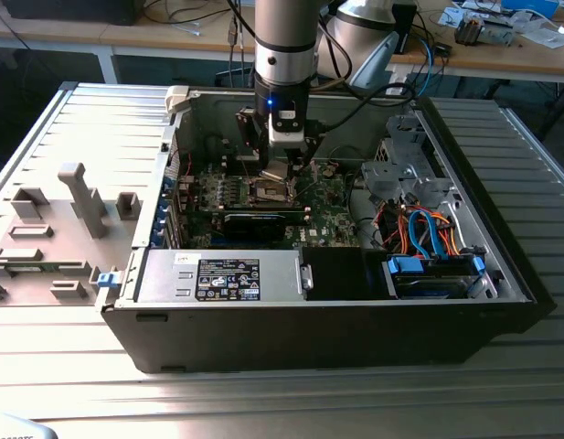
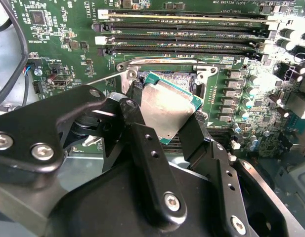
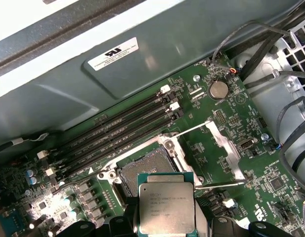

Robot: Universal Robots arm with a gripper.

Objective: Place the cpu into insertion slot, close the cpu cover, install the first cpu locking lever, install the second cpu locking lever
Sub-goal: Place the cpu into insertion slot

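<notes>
While the open computer case (image 1: 336, 338) lies on its side, the cpu (image 3: 166, 207) is seen clamped by two opposite edges between the black fingers (image 2: 142, 148) of the gripper (image 2: 164, 123), which is closed on it. The chip is held just above the insertion slot (image 3: 145, 168) on the green motherboard (image 3: 271, 182) and is not yet seated; the slot's pin field is exposed. The cpu cover (image 3: 226, 150) is swung open to one side of the slot. The chip is judged light, thin and rigid, with a smooth metal top that could slip under a loose grip. Its underside contacts and the socket pins are judged fragile, so hold is best taken at the green rim edges only, with the chip kept level
</notes>
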